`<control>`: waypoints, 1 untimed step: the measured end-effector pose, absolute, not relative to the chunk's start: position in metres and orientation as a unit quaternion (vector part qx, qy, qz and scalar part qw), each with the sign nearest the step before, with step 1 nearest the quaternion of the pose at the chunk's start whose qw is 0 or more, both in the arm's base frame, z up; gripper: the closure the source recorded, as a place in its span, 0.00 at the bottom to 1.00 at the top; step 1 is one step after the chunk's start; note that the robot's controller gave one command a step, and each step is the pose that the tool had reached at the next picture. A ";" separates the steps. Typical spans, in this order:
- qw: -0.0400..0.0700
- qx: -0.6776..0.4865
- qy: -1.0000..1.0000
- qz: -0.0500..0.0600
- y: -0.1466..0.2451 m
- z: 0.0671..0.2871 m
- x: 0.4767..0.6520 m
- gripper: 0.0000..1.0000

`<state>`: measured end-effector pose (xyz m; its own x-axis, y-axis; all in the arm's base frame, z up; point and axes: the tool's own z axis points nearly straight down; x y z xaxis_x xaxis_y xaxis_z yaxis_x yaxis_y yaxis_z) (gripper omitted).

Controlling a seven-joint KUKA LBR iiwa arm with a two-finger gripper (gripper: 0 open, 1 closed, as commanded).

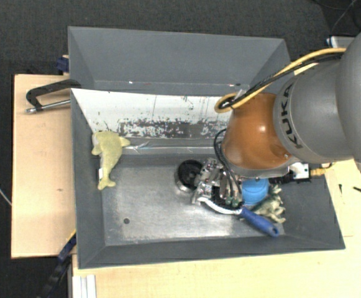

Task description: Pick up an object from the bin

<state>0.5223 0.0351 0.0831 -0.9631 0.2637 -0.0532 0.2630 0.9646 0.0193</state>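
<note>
Hidden or unclear: the gripper (212,188) is seen as a tangle of metal parts and wiring under the orange cover (255,138) of the arm (329,110). Whether it is released, clenched or grasping anything cannot be told. Much of the bin's right half is covered by the arm. A white curved piece (220,208) below the gripper cannot be identified.

Container: grey metal bin (155,216), with a flat floor and sloping walls.

Contents, right-centre of the floor: a black round object (187,171) is found just left of the gripper, at or against its edge; this is the thing nearest the tool. A blue cylinder (255,191) is seen just right of the gripper, partly under the cover. A blue handle (262,223) is laid slantwise near the front wall. An olive toy figure (274,207) is lodged beside the handle; its shape is hard to make out.

Contents, left: a pale yellow rubbery toy (109,156) is laid against the left wall, well apart from the rest.
</note>
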 end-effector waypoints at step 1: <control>0.007 0.118 0.993 0.001 0.017 0.245 0.525 1.00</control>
